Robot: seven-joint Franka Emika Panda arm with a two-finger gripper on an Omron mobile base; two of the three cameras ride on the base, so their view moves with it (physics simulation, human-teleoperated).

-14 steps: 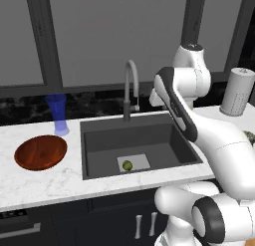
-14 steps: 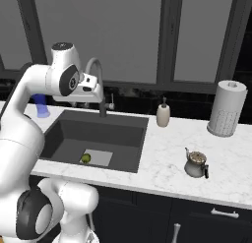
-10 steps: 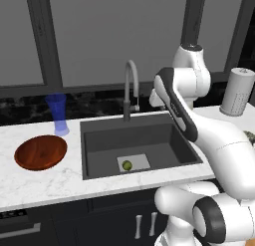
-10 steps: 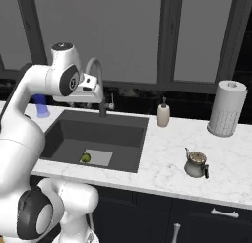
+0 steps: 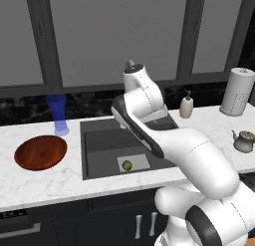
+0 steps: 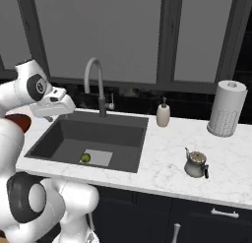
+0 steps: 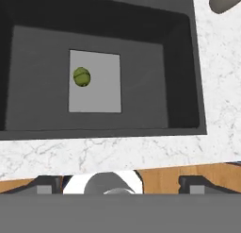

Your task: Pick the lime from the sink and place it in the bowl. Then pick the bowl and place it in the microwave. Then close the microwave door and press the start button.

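The lime [image 7: 82,77] is seen on the pale drain plate on the sink [image 7: 42,119] floor, toward the sink's front edge. The gripper [image 7: 120,182] is held high above the sink, jaws spread wide, nothing grasped. For a clean pick, the gripper is best centred directly over the lime first, then lowered straight down, kept clear of the sink's walls, and closed only once the fingers straddle the fruit.
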